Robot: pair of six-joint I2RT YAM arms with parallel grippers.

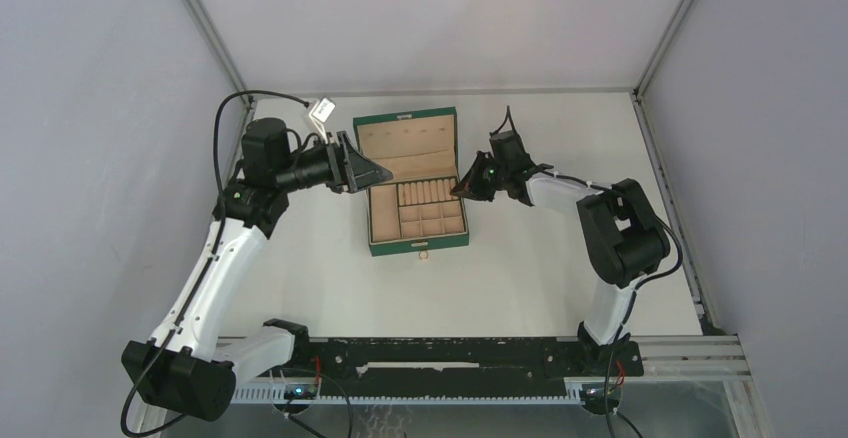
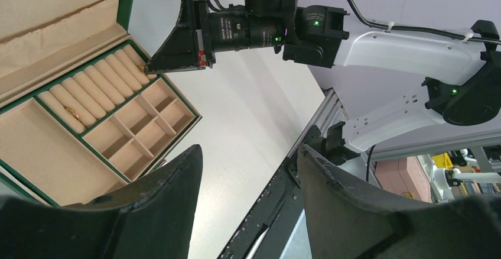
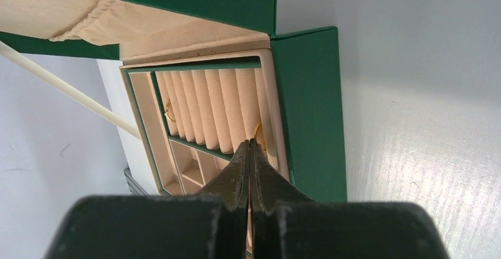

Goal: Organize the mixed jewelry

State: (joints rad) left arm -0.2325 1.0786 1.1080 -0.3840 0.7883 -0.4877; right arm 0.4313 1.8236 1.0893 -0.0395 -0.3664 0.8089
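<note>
The dark green box [image 1: 417, 245] stands open mid-table, with tan ring rolls [image 3: 207, 108] and small compartments [image 2: 139, 132]. One thin gold ring [image 2: 74, 115] sits between the rolls; it also shows in the right wrist view [image 3: 168, 110]. My right gripper [image 3: 249, 143] is shut, tips at the rolls' end by the box wall, with a second gold ring [image 3: 258, 130] at its tips. It shows in the right wrist view. My left gripper [image 2: 249, 152] is open and empty, held above the box's left side [image 1: 378, 171]. The chain is out of view.
The box lid [image 1: 405, 138] leans back, tan-lined. A white tag [image 1: 322, 109] is fixed to my left gripper. A black rail [image 1: 450, 353] runs along the near edge. Grey enclosure walls stand left, right and behind.
</note>
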